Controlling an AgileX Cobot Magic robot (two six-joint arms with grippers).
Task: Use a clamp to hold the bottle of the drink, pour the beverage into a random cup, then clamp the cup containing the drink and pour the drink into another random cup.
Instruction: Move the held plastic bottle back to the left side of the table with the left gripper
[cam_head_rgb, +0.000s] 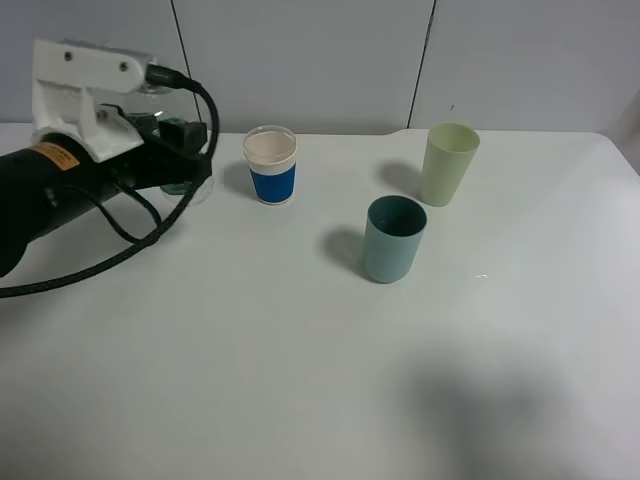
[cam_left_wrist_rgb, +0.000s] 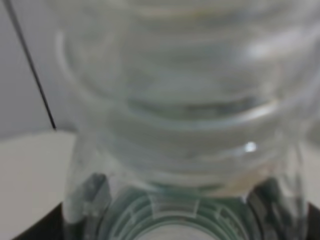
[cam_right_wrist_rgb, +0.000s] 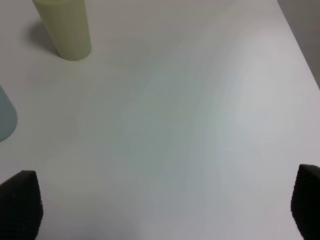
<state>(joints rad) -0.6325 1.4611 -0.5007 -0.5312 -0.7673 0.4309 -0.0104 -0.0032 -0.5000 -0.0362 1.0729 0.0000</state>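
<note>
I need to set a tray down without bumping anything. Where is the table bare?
The whole near half of the table, in front of the teal tumbler, is bare, as is the right edge beyond the yellow-green cup. The back left is crowded: white cup, held bottle.

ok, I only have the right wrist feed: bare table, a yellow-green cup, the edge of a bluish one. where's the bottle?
Observer: At the far left of the table in the high view. The left pincer is shut on the bottle, whose ribbed clear wall fills the left wrist view.
Operator: any cup I can't see?
Observer: Yes, a white cup with a blue band. It stands upright just right of the bottle in the high view, apart from it.
</note>
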